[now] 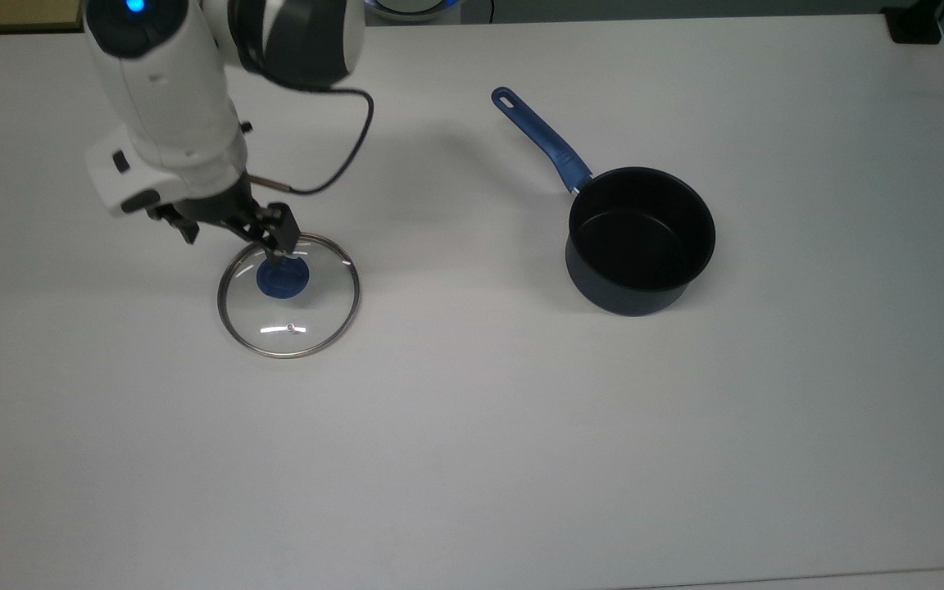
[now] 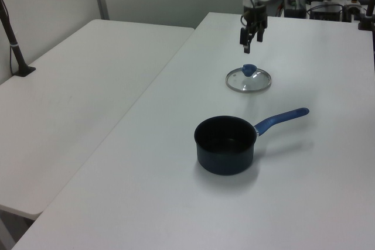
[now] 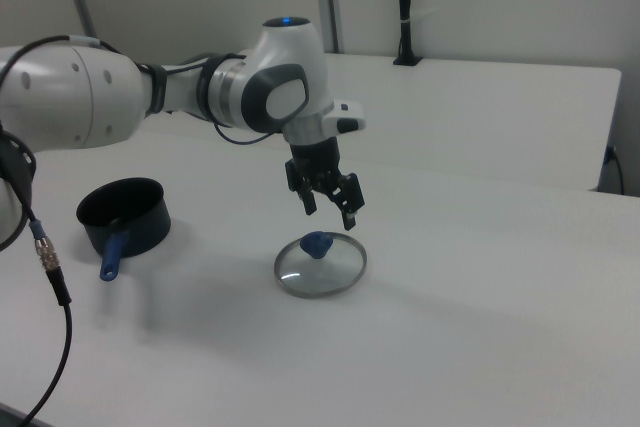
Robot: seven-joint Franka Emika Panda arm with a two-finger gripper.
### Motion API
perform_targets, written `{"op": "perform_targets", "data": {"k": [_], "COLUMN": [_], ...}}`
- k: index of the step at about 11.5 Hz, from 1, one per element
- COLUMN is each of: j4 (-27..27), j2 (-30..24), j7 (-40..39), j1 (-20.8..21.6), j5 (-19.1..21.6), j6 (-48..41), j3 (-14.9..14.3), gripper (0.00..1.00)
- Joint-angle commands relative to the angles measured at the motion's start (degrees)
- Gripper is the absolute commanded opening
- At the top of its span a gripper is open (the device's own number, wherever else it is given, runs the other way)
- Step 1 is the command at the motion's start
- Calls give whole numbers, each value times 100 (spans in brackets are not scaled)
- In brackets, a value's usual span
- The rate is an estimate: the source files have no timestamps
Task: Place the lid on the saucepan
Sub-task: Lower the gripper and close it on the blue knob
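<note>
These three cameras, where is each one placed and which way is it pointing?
Top view: overhead, looking down on the white table; lid at the top view's left, saucepan at its right; forearm and open pincer show.
Left view: raised at the saucepan's end, looking along the table to the lid; wrist and pincer show.
Right view: low at the opposite side, lid nearest; the arm and pincer show.
All three share lid, saucepan and pincer.

The white arm (image 3: 150, 87) reaches in from the right view's nine o'clock, wrist bent toward six o'clock, and its black gripper (image 3: 330, 210) hangs in the air with both fingers (image 3: 350, 217) spread apart.
</note>
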Motion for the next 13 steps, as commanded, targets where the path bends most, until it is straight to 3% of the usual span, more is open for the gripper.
{"op": "perform_targets", "data": {"k": [1, 10, 13], "j4": [62, -26, -35], "j2": [318, 644, 635], "j7": [133, 133, 133], "j1": [71, 256, 256], "j5": [93, 5, 14], "j6": [178, 327, 319], "j3": [55, 170, 170], "gripper": [100, 99, 68]}}
